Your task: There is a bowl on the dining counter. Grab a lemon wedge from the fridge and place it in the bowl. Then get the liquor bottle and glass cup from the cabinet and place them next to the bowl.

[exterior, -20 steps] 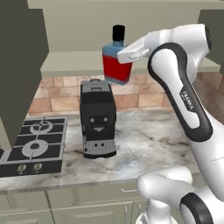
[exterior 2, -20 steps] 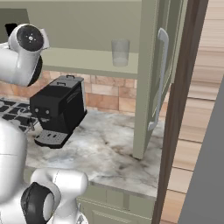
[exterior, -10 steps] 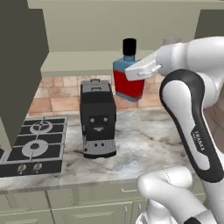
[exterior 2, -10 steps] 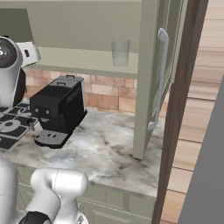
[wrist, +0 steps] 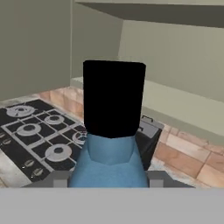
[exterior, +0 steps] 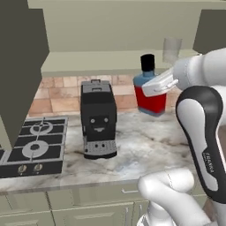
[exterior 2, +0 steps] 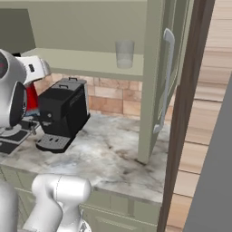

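Observation:
The liquor bottle (exterior: 150,89), with a red body, light blue shoulders and a black cap, hangs upright in the air above the kitchen counter, in front of the cabinet shelf (exterior: 97,63). My gripper (exterior: 157,85) is shut on it from the right. In the hand view the bottle's cap (wrist: 113,98) and shoulders rise between my fingers (wrist: 58,179). Its red body (exterior 2: 31,97) also shows behind my arm. The glass cup (exterior 2: 124,53) stands on the cabinet shelf, behind my hand (exterior: 171,50). The bowl, lemon wedge and fridge are out of view.
A black coffee machine (exterior: 98,118) stands on the marble counter (exterior: 141,145) left of and below the bottle. A black hob (exterior: 31,143) lies further left. The cabinet's open door (exterior 2: 168,77) with its grey handle stands out at the right.
The bottle has moved in my gripper, right and down in the left base view. My arm has drawn back with it. The glass cup has stayed put.

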Robot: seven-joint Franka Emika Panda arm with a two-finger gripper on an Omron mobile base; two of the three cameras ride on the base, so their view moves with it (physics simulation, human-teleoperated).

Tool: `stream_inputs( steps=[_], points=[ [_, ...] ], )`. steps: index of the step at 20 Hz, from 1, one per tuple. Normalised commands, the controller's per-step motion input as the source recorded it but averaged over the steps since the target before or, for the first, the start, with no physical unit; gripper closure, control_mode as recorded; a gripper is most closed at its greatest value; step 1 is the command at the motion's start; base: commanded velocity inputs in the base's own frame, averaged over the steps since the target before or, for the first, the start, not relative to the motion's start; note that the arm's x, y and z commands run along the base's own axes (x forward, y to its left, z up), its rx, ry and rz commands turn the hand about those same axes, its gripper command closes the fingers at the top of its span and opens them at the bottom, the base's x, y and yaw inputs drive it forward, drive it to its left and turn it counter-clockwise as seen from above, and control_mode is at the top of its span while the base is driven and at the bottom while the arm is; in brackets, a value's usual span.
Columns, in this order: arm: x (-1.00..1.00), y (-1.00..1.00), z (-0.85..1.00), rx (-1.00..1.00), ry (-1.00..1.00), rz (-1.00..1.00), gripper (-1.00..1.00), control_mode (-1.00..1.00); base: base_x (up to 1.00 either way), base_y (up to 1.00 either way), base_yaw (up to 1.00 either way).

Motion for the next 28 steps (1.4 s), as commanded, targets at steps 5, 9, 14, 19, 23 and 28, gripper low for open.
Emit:
stream_inputs(
  steps=[5,9,14,19,23,28],
  points=[
    [0.0,0.0,0.0,0.0,0.0,0.0,1.0,1.0,-0.96,0.0,-0.03],
    [0.0,0.0,0.0,0.0,0.0,0.0,1.0,1.0,-1.0,0.23,0.11],
    [0.0,0.0,0.0,0.0,0.0,0.0,1.0,1.0,-0.95,0.42,0.56],
    [0.0,0.0,0.0,0.0,0.0,0.0,1.0,1.0,-0.42,0.6,0.62],
    [0.0,0.0,0.0,0.0,0.0,0.0,1.0,1.0,0.05,0.67,0.59],
    [0.0,0.0,0.0,0.0,0.0,0.0,1.0,1.0,0.68,0.66,0.46]
  ],
)
